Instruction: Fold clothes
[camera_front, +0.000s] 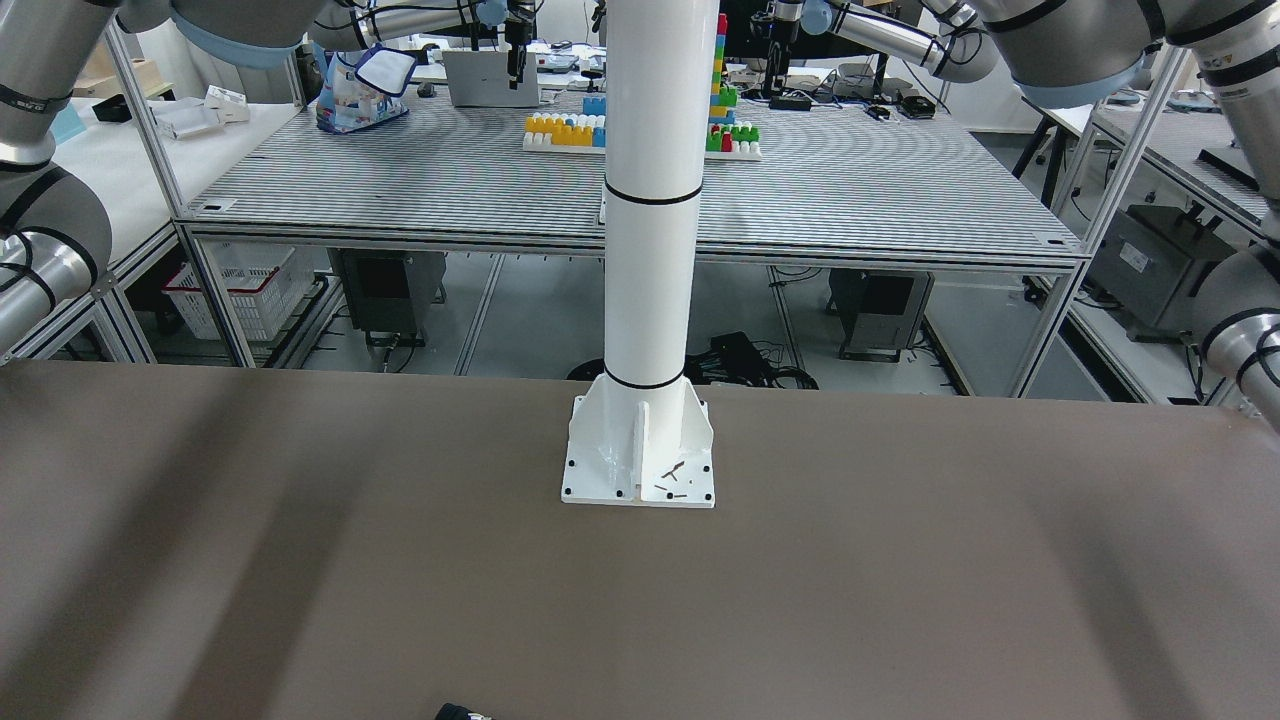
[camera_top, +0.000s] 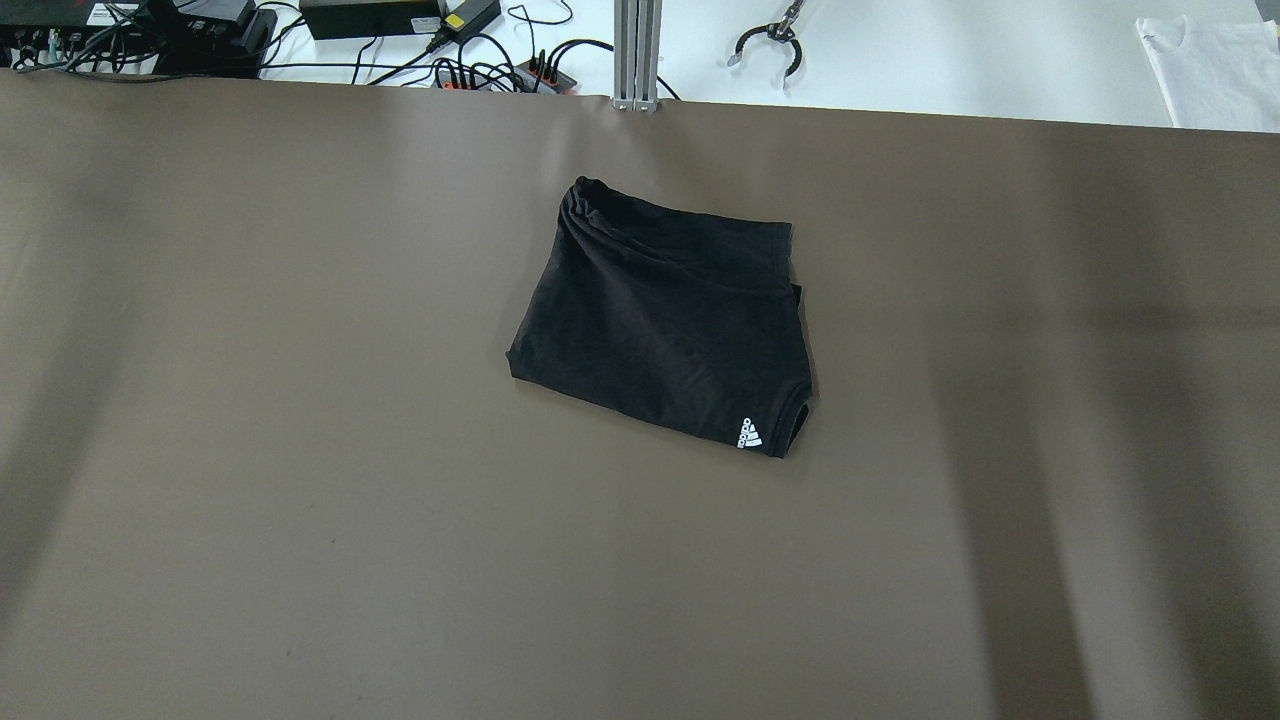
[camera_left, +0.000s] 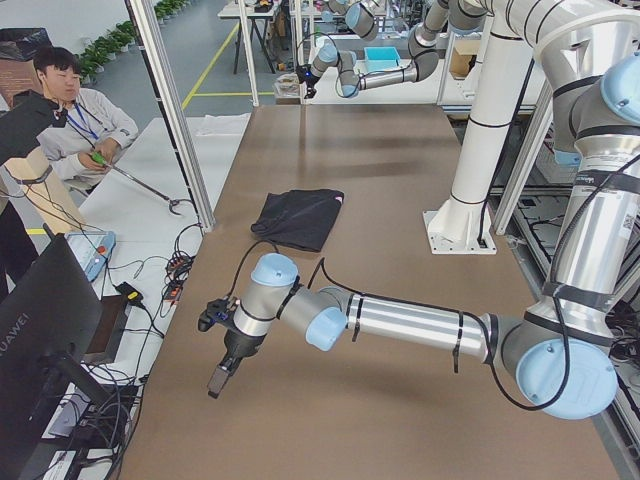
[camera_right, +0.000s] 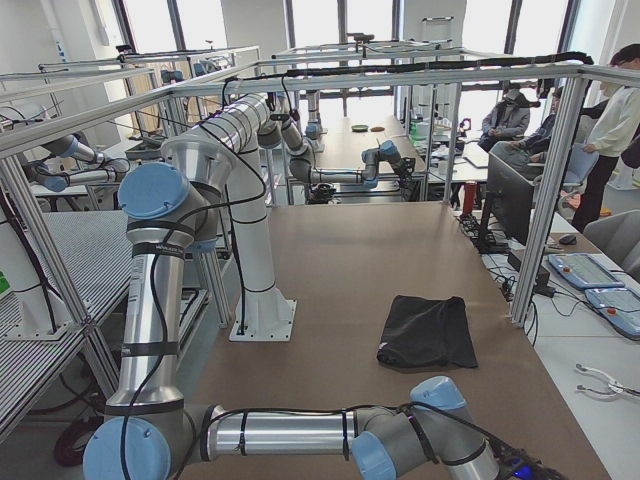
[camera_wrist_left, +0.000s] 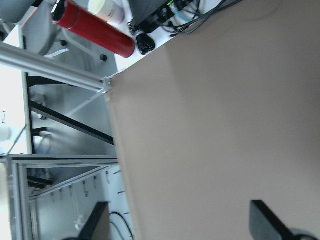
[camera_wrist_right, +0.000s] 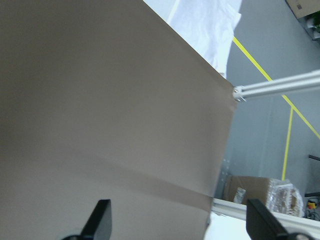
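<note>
The black folded garment (camera_top: 665, 310) lies flat just toward 12 o'clock from the middle of the brown surface (camera_top: 300, 520), white logo (camera_top: 749, 434) at its 5 o'clock corner, while the left claw (camera_wrist_left: 181, 225) and right claw (camera_wrist_right: 177, 222), both spread wide and empty, hang over the 9 and 3 o'clock ends, both still moving.

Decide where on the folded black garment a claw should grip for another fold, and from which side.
Probably the near right corner by the white logo of the black garment: stacked layer edges show loose there, while the far left end is bunched. Come in low from the right.
</note>
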